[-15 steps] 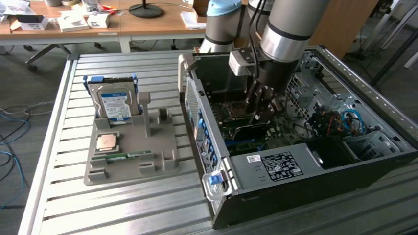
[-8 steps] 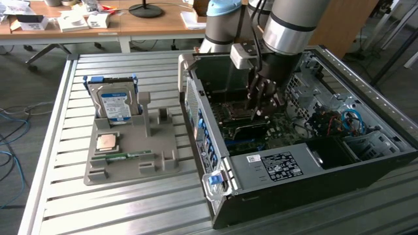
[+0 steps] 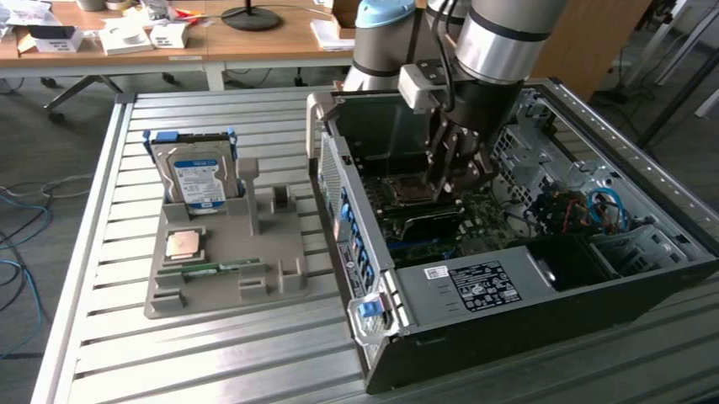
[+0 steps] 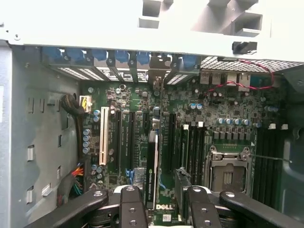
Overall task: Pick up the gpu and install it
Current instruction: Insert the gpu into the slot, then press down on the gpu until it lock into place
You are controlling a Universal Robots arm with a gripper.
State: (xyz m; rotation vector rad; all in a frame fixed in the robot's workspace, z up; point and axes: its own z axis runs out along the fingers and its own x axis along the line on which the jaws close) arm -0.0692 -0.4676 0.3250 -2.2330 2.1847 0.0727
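Note:
The gpu [image 4: 151, 173] shows edge-on in the wrist view as a thin dark card with a pale edge. It stands upright on the green motherboard [image 4: 142, 102], in line with the long expansion slots. My gripper [image 4: 166, 190] is open. Its black fingers [image 4: 131, 209] stand on either side of the card, which lies closer to one finger, and bare board shows in the gap on its other side. In the exterior view the arm reaches down into the open computer case [image 3: 540, 286], and the gripper [image 3: 459, 181] hangs low over the motherboard.
On the slatted table [image 3: 225, 353], a grey holder [image 3: 225, 290] carries a silver hard drive [image 3: 200, 177], a square processor [image 3: 185, 244] and a green memory stick [image 3: 214, 269]. The case walls, drive cage and cables [image 3: 595, 210] crowd the gripper. A processor socket [image 4: 230, 171] lies beside the slots.

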